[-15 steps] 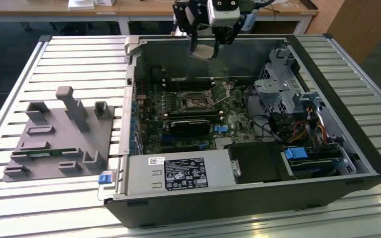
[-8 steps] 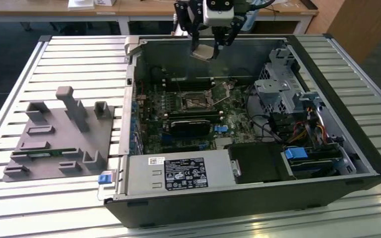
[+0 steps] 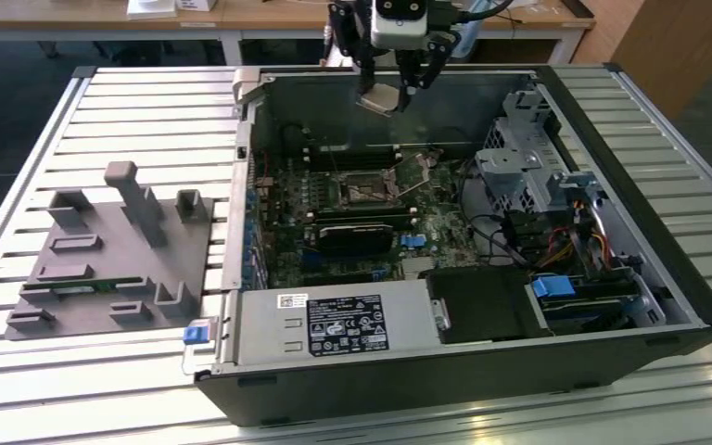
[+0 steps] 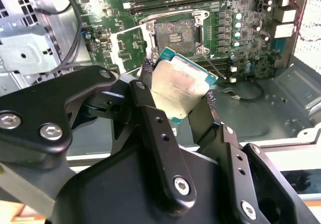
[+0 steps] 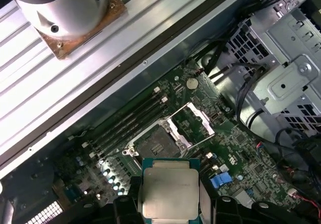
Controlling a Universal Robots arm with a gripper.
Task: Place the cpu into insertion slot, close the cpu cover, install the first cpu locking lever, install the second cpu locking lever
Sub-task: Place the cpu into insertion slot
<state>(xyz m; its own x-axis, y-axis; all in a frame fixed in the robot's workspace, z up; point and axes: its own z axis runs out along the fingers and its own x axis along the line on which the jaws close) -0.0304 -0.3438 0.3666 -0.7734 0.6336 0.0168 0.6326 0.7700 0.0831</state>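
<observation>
Exterior view first: the gripper [image 3: 387, 93] hangs over the open computer case [image 3: 455, 389] with its fingers clamped on the cpu [image 3: 381, 98]. It is well above the insertion slot [image 3: 362, 193], out toward the case wall farthest from the camera. On the near side of the slot, a black-and-white label [image 3: 344, 324] sits on the power supply [image 3: 270, 336] (too small to read, so I leave it).

Second wrist view: the chip is tilted between the two black fingers [image 4: 150, 118], its silvery face and green edge showing. The slot behind it is bare.

First wrist view: the cpu cover [image 5: 193, 121] is swung up just beside the slot. The slot lies empty, and the chip is held apart from it.

My call is that nothing is seated yet. Placing the chip, closing the cover and setting both levers all remain.
</observation>
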